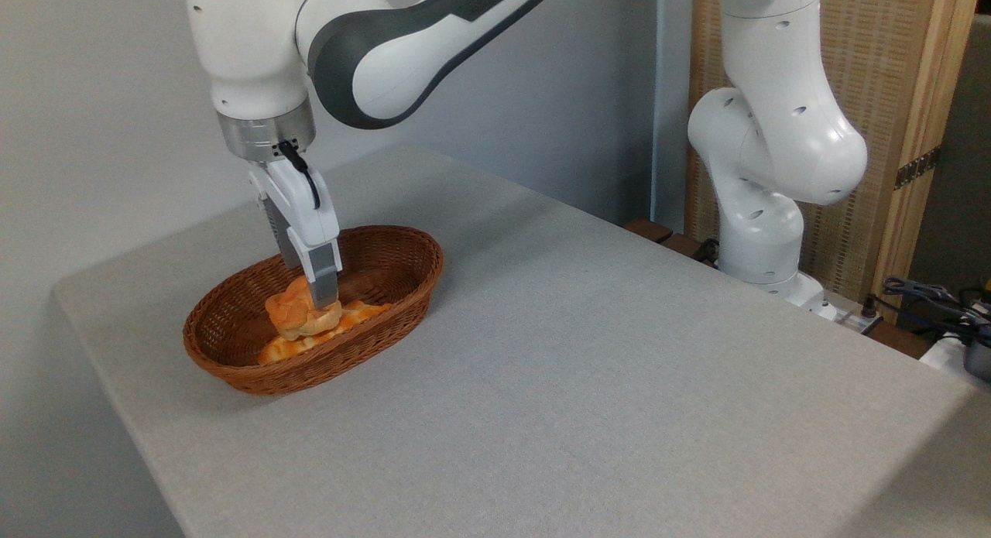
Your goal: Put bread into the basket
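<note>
We see the bread (293, 313), a small golden bun with a knotted top, inside the basket (232, 352), resting on or just above a longer orange-and-pale pastry (341, 325) lying there. The gripper (313, 302) points straight down and appears closed on the bun's sides; one finger hides the contact. We judge the bun light, soft and easily squashed, best held gently across its widest part. The oval brown wicker basket sits near the left end of the grey desk (588, 368).
</note>
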`<state>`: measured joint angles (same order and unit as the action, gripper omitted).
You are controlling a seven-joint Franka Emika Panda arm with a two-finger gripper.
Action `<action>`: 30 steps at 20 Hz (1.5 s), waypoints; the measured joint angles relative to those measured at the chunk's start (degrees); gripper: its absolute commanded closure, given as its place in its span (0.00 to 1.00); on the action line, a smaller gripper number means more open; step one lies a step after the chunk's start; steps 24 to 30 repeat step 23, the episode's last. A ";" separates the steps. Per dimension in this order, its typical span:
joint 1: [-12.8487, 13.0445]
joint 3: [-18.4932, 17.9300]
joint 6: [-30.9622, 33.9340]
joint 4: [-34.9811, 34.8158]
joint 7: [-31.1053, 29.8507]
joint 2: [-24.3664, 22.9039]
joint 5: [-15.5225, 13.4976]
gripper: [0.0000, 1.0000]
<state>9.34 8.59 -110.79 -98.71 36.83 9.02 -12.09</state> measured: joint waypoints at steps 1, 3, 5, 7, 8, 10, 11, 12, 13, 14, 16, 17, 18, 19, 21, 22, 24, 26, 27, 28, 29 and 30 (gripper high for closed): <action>0.00 0.00 -0.21 0.02 0.00 0.00 0.00 0.00; -0.03 -0.03 -0.54 0.07 0.00 -0.04 0.00 0.00; -0.22 -0.39 -0.80 0.52 -0.01 -0.24 0.00 0.00; -0.47 -1.53 -0.86 1.75 -0.12 -0.61 0.00 0.00; -0.58 -2.49 -0.86 2.29 -0.15 -0.91 0.00 0.00; -0.80 -4.77 -0.81 2.81 -0.15 -1.67 0.00 0.00; -0.87 -6.18 -0.80 2.83 -0.15 -2.05 0.00 0.00; -0.93 -7.17 -0.78 2.83 -0.15 -2.22 0.03 0.00; -1.01 -8.24 -0.73 2.83 -0.13 -2.27 0.57 0.00; -1.05 -9.06 -0.71 2.82 -0.13 -2.25 1.64 0.00; -1.08 -10.32 -0.70 2.81 -0.13 -2.19 4.48 0.00; -1.09 -10.75 -0.70 2.79 -0.13 -2.16 5.87 0.00; -1.08 -11.21 -0.70 2.77 -0.13 -2.12 7.33 0.00; -1.10 -11.60 -0.69 2.74 -0.13 -2.09 8.29 0.00; -1.11 -12.34 -0.66 2.71 -0.13 -2.09 9.05 0.00; -1.11 -12.64 -0.60 2.67 -0.13 -2.09 9.11 0.00; -1.11 -12.85 -0.57 2.59 -0.13 -2.08 9.12 0.00; -1.11 -12.85 -0.57 2.59 -0.13 -2.08 9.12 0.00; -1.11 -12.85 -0.57 2.59 -0.13 -2.08 9.12 0.00; -1.11 -12.85 -0.57 2.59 -0.13 -2.08 9.12 0.00; -1.11 -12.85 -0.57 2.59 -0.13 -2.08 9.12 0.00; -1.11 -12.85 -0.57 2.59 -0.13 -2.08 9.12 0.00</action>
